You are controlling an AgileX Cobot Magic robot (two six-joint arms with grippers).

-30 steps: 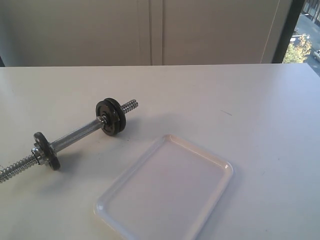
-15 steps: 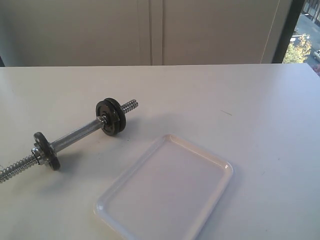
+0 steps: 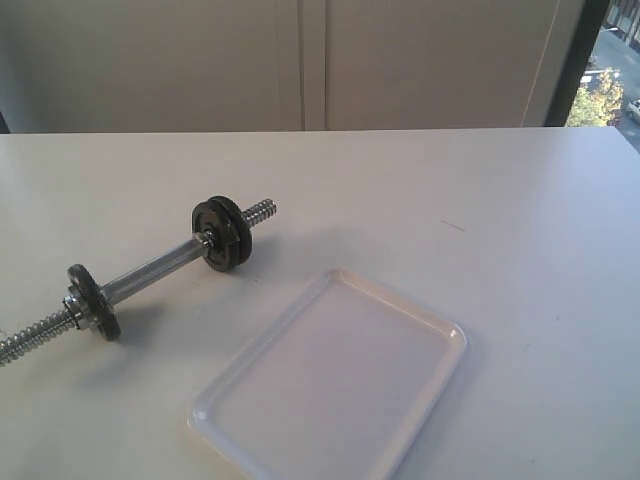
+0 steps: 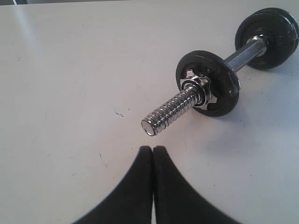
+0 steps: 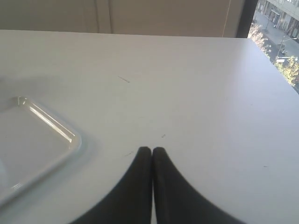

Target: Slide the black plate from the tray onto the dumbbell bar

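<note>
The dumbbell bar [image 3: 150, 270] lies slanted on the white table at the left, with one dark disc [image 3: 93, 300] near its left end and a pair of dark discs [image 3: 224, 233] near its right end. The white tray [image 3: 330, 385] sits at the front centre with nothing in it. No loose black plate shows in any view. In the left wrist view my left gripper [image 4: 153, 149] is shut and holds nothing, a little short of the bar's threaded end [image 4: 170, 114]. My right gripper [image 5: 152, 150] is shut and holds nothing, over bare table beside the tray's corner [image 5: 70, 137].
A pale wall with panels runs behind the table's far edge [image 3: 320, 130]. A window strip [image 3: 605, 60] shows at the far right. Neither arm appears in the exterior view.
</note>
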